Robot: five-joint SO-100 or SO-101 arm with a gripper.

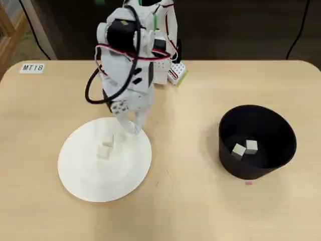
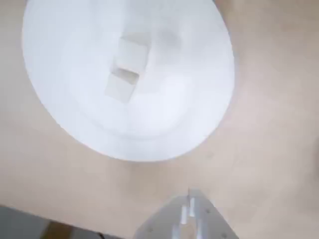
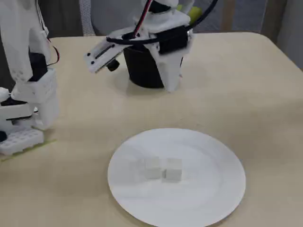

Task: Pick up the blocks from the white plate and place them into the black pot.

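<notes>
In the overhead view, a small label reading "MT18" [image 1: 33,68] sits at the far left corner of the pale wooden worktop [image 1: 190,211]. Moving right, the white plate [image 1: 80,173] lies flat on the worktop, with two of the blocks [image 1: 105,148] resting on it just beside each other, near its centre. The white arm [image 1: 128,55] rises above the plate's upper right rim, and the end effector [image 1: 131,124] hangs over that rim, holding nothing (whether its jaws are parted or closed I cannot tell from any view). Well apart to the right stands the black pot [image 1: 281,145], upright, with two more blocks [image 1: 244,149] lying side by side on its dark floor.

In the fixed view the plate [image 3: 213,189] is in the foreground with its pair of blocks [image 3: 163,169] touching or nearly so, and the end effector [image 3: 170,82] hovers in front of the pot [image 3: 142,71]. The wrist view is blurred but shows the plate [image 2: 189,109] and both blocks [image 2: 125,69] on it.
</notes>
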